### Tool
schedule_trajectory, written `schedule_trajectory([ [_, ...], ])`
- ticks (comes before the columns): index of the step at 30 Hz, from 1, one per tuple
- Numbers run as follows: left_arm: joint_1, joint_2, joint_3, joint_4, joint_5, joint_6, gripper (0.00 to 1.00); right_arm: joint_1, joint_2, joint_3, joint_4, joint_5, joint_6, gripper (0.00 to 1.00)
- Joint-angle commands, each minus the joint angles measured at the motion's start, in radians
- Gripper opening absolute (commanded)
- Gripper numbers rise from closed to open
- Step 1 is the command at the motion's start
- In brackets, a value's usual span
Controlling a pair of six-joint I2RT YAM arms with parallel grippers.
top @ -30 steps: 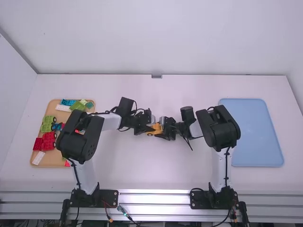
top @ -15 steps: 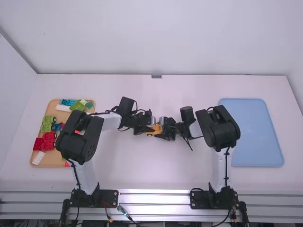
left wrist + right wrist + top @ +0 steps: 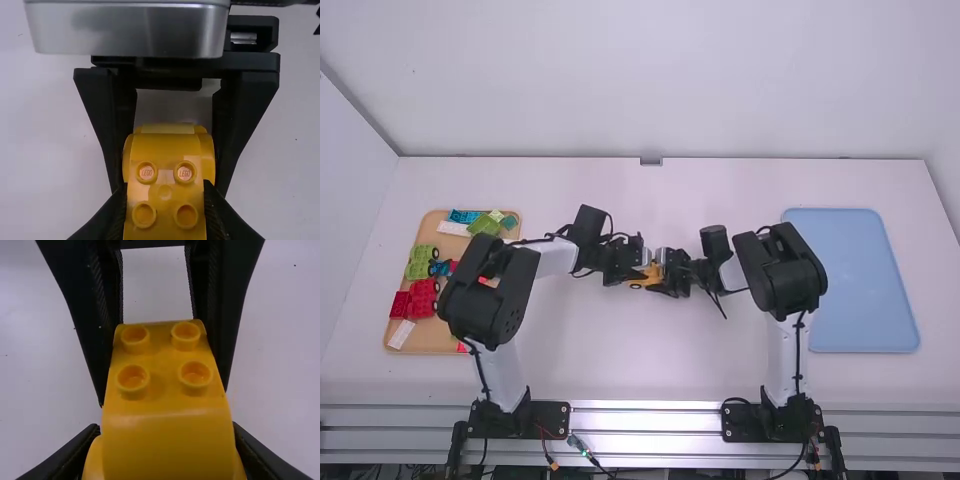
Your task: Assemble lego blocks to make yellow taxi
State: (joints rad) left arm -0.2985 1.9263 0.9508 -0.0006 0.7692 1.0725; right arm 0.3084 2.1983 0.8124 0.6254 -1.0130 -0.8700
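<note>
Near the middle of the table in the high view, my left gripper [image 3: 635, 272] and my right gripper [image 3: 667, 270] face each other, with a yellow-orange block assembly [image 3: 646, 279] between them and a small dark wheel-like circle on its side. My left gripper [image 3: 165, 192] is shut on the studded end of the yellow block [image 3: 165, 165]; four round studs face that camera. At the rounded, sloping end of the yellow block [image 3: 167, 440], my right gripper [image 3: 166, 430] is shut on its sides. The block's underside is hidden.
An orange-brown tray [image 3: 438, 338] at the left holds green, red, blue and white pieces, partly beneath the left arm. A pale blue tray [image 3: 860, 285] lies at the right, beside the right arm.
The left arm has shifted very slightly to the right. The right arm looks still, and both grippers keep their hold on the yellow block.
</note>
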Motion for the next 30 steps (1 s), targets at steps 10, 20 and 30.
schedule_trajectory([
  [10, -0.050, 0.079, -0.057, -0.072, -0.265, -0.087, 0.02, 0.033, 0.024, 0.000, -0.004, 0.023, 0.009, 0.56],
  [20, -0.050, 0.079, -0.028, -0.154, -0.315, -0.080, 0.02, 0.033, 0.024, 0.000, -0.005, 0.026, 0.009, 0.56],
  [30, -0.050, 0.079, -0.030, -0.149, -0.468, -0.142, 0.01, 0.033, 0.024, 0.000, -0.005, 0.025, 0.009, 0.56],
])
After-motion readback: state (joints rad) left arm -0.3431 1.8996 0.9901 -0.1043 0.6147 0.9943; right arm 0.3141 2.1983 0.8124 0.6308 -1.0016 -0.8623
